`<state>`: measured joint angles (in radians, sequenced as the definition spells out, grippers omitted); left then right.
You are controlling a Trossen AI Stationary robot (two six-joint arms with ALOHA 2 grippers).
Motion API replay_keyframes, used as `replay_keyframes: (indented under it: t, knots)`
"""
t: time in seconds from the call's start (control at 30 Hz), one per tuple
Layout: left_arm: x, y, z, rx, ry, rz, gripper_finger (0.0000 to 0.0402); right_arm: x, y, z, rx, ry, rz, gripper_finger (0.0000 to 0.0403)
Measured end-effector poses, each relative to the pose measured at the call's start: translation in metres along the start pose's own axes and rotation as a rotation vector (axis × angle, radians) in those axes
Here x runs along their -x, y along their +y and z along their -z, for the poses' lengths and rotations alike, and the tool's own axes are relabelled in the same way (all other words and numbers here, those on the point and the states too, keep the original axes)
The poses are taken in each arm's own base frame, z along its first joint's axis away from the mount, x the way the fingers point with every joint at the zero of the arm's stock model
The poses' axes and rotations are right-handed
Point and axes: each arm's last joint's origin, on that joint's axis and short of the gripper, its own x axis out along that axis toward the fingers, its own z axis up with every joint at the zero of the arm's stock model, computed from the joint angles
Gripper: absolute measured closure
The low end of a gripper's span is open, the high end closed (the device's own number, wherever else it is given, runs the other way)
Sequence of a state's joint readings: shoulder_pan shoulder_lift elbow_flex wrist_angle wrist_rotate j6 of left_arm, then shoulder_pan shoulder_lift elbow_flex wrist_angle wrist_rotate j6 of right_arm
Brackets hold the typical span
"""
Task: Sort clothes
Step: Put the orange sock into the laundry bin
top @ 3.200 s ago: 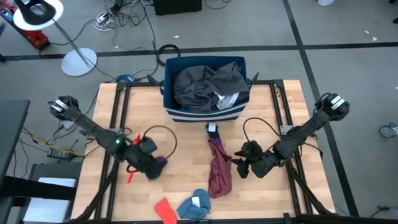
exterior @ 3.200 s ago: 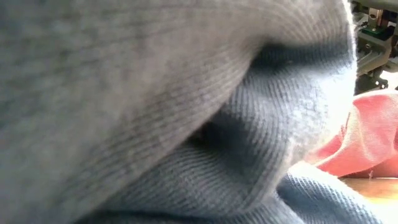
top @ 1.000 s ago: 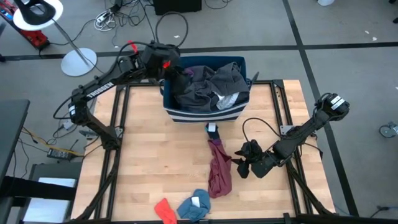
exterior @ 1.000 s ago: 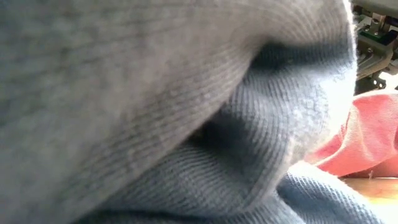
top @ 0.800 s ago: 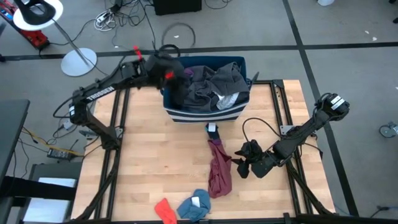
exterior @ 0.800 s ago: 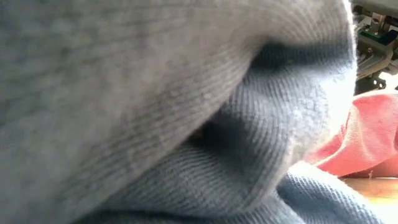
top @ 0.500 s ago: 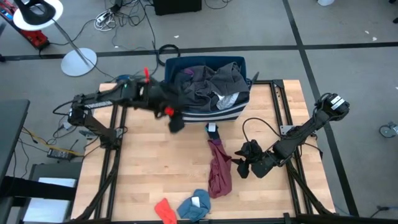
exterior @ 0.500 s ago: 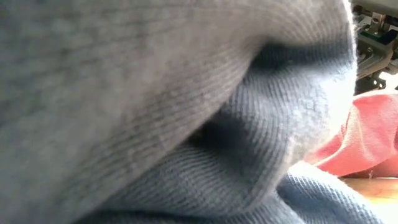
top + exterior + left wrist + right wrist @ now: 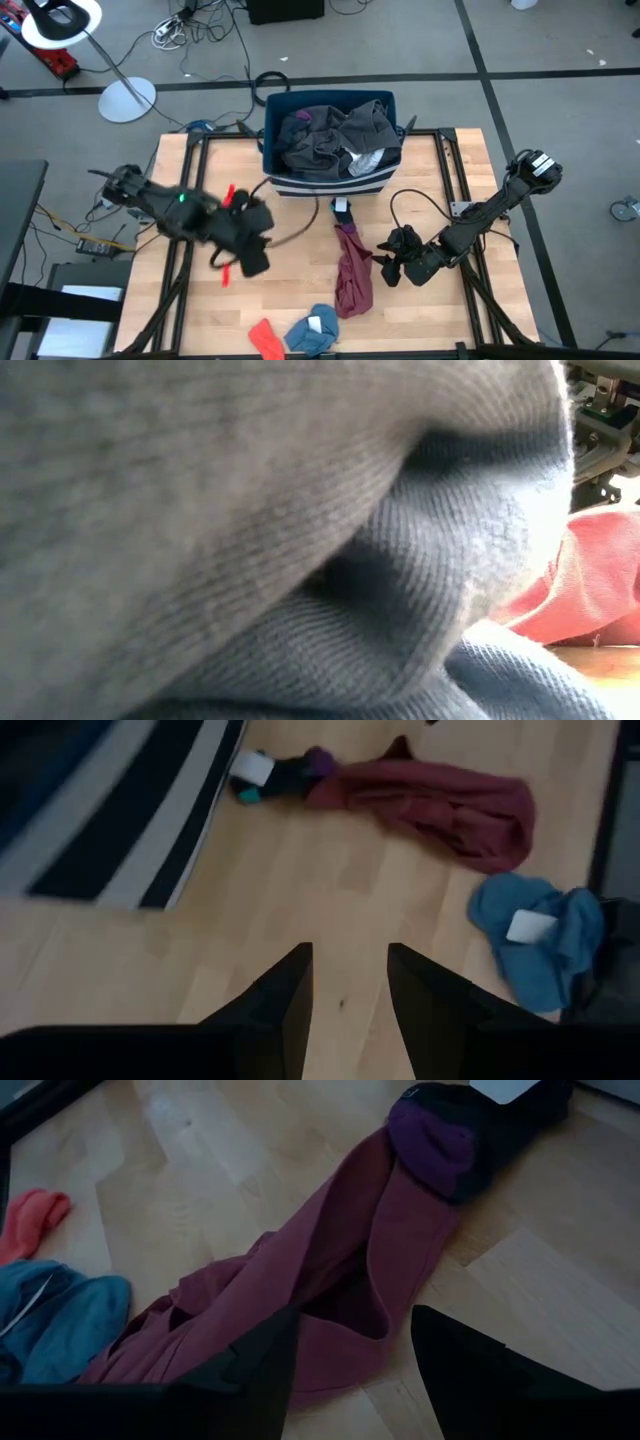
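Observation:
A maroon garment (image 9: 352,275) lies stretched out on the wooden table, with a black and purple sock (image 9: 343,210) at its far end. A bright blue piece (image 9: 312,330) and an orange-red piece (image 9: 265,338) lie at the near edge. Grey clothes (image 9: 335,135) and a purple piece (image 9: 300,120) fill the blue bin. My left gripper (image 9: 256,263) hangs open and empty over bare wood (image 9: 348,955), left of the maroon garment (image 9: 440,805). My right gripper (image 9: 384,268) stands open beside the maroon garment's right side (image 9: 330,1270), with nothing between its fingers.
The blue bin with white stripes (image 9: 275,182) stands at the table's far middle. Blue-grey cloth (image 9: 250,540) right in front of the low camera blocks nearly all of that view; orange-red cloth (image 9: 600,590) shows beside it. Bare wood lies on the table's left half.
My left gripper has swung from above the bin's far left corner toward the table's near edge. It now hangs high over the wood left of the middle. The clothes on the table have stayed where they were.

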<state>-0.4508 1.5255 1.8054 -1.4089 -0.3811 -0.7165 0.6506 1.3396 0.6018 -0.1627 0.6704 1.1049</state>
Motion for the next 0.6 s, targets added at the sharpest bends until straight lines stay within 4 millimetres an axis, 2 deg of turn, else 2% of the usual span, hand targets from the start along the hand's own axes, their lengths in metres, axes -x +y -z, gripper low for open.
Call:
replay_keyframes:
  t: [0.13, 0.33, 0.6]
  knots:
    - [-0.012, -0.018, 0.035, 0.073, 0.045, -0.063, 0.0266, 0.000, 0.001, 0.000, -0.007, -0.004, -0.008, 0.0204]
    - [-0.045, -0.038, 0.090, 0.278, 0.160, -0.117, 0.0266, 0.000, 0.002, 0.000, -0.012, 0.002, -0.020, 0.0204]
    - [-0.093, -0.071, 0.135, 0.487, 0.158, 0.104, 0.0266, 0.000, 0.003, -0.001, -0.020, -0.003, -0.029, 0.0204]
